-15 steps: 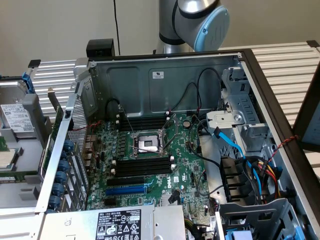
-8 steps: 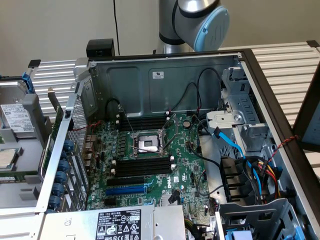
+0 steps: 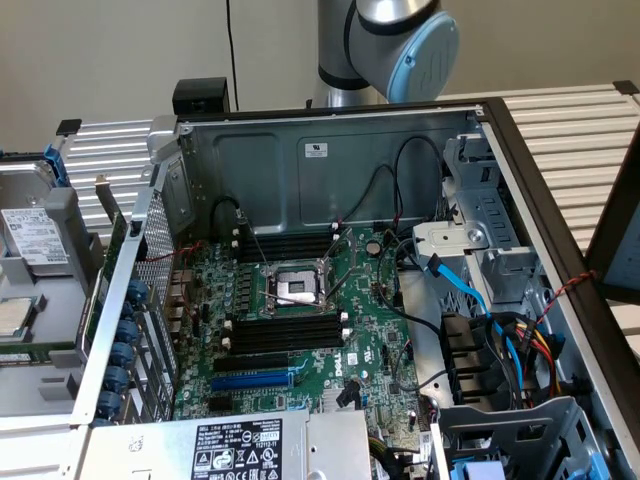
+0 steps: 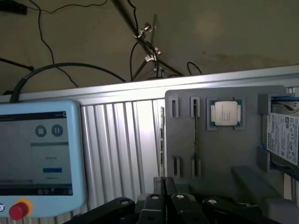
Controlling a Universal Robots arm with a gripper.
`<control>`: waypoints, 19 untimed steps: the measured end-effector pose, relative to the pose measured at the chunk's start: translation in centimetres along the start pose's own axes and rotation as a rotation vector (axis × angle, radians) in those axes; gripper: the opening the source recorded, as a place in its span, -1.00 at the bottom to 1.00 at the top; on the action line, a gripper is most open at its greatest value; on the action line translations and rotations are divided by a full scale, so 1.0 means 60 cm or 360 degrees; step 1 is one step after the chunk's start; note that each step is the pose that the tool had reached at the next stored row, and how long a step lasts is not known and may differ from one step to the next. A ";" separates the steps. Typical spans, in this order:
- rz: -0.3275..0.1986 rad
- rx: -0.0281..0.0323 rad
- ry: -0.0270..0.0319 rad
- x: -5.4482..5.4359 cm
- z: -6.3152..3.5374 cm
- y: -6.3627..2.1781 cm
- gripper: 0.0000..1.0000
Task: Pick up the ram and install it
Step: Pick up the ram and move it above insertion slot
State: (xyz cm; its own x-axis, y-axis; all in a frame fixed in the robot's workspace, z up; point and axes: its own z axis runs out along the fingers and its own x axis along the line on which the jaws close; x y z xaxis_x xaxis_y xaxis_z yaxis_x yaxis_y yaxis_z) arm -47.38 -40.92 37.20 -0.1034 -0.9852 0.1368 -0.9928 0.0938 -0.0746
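Ram (image 4: 194, 135) looks to stand edge-on in the grey holder (image 4: 224, 154), just beside the CPU (image 4: 226, 113), untouched. Jaws hover near it, closed on nothing. Mobo's black slots (image 3: 285, 335) are empty, so pick & install both remain.

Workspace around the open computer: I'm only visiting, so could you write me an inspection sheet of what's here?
Surface: ribbed metal table carrying an open computer case.
Job's things: ram, apparently the thin stick standing on edge in the grey holder; the black slots by the processor socket look empty.
Clutter: processor chip and hard drive in the same holder.
Grippers: gripper faces the holder, looks closed, nothing seen in it.
Cables: blue cable and black leads inside the case.
Surroundings: control tablet with a red button; robot arm behind the case.
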 end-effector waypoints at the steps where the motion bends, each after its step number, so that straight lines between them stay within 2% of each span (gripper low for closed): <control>1: 0.0000 0.00032 0.00035 0.000 -0.003 0.000 -0.76; 4: 0.0002 0.00177 0.00062 0.001 -0.013 -0.001 -0.76; 9: 0.0006 0.00427 0.00037 0.000 -0.024 -0.002 -0.76; 19: 0.0006 0.00431 0.00037 -0.001 -0.024 -0.001 -0.76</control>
State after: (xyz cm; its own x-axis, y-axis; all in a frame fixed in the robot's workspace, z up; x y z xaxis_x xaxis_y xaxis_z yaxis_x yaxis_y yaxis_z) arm -47.38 -40.67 38.63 -0.1072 -0.9845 0.1388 -0.9904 0.0935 -0.1018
